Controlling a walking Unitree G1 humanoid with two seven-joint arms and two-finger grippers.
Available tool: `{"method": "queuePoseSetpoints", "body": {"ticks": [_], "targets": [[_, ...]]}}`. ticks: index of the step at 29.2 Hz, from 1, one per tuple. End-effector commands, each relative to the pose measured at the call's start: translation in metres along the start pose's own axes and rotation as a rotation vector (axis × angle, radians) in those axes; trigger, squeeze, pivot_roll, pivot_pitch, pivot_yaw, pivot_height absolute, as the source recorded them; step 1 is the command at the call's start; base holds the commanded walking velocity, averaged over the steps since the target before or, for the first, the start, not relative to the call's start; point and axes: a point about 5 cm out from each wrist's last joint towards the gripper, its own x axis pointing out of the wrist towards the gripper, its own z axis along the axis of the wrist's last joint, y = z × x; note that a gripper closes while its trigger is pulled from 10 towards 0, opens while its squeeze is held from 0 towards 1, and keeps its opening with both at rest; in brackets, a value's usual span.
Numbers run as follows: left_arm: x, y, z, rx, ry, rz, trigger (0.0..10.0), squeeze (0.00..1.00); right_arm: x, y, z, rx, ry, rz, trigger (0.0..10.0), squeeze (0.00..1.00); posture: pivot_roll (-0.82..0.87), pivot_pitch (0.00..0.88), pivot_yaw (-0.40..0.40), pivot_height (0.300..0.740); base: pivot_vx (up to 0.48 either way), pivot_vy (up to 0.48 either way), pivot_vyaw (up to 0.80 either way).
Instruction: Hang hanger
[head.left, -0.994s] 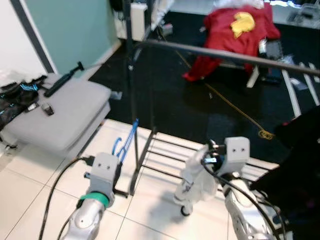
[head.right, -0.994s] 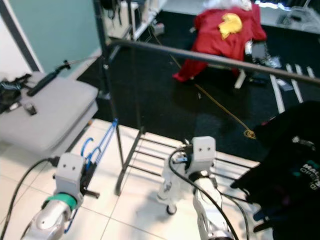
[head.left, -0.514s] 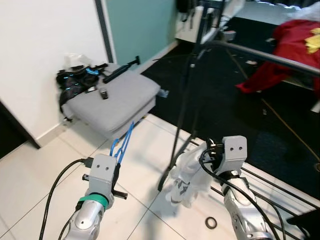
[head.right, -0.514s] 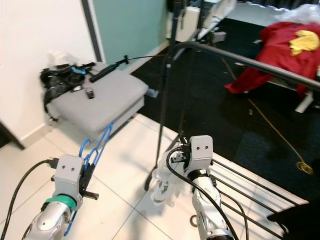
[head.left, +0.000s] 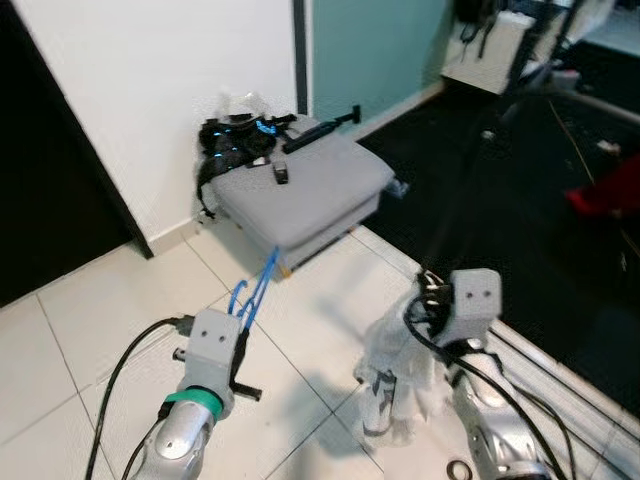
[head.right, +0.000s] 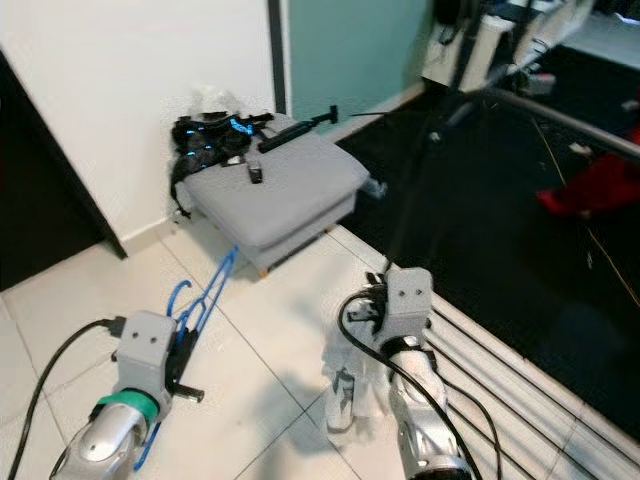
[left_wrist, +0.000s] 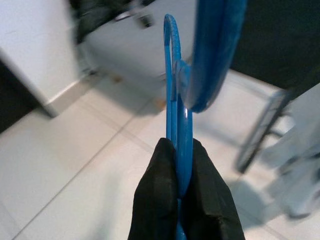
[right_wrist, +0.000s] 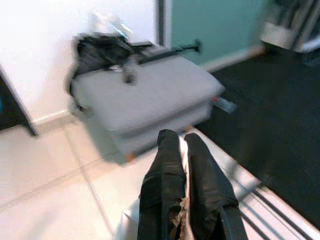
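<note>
A blue hanger stands up from my left gripper, which is shut on its lower part; its fingers pinch the blue bar. In the eye views the hanger rises over white floor tiles, ahead of my left wrist. My right gripper is shut, and a white garment hangs crumpled beneath that wrist. The clothes rack's dark rail runs blurred across the upper right, apart from both grippers, with its pole below.
A grey cushion lies by the white wall, bearing a black stick and a tangle of black gear. A dark opening is at left. The rack's base bars lie by my right arm. A red cloth lies on dark carpet.
The whole picture has swung left, so the camera turned: the rack slid to the right edge and the cushion and wall came to the middle. Both grippers keep their hold.
</note>
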Motion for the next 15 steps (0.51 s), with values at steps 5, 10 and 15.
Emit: {"method": "queuePoseSetpoints", "body": {"ticks": [5,10,15], "targets": [[-0.002,-0.002,-0.006,-0.001,0.027,-0.006,10.0,0.00,-0.003,-0.003,-0.003,0.003,0.005,-0.012,10.0,0.00,-0.10,0.182,0.060,0.740,0.000,0.000,0.75],[-0.001,0.001,-0.003,0.008,0.015,-0.012,10.0,0.00,-0.001,-0.006,0.001,-0.007,-0.007,-0.010,10.0,0.00,-0.10,0.181,0.060,0.740,0.000,0.000,0.75],[0.000,0.006,0.006,0.055,-0.013,-0.076,10.0,0.00,0.006,-0.018,0.014,-0.081,-0.035,0.058,10.0,0.00,-0.10,0.182,0.059,0.740,0.000,0.000,0.74]]}}
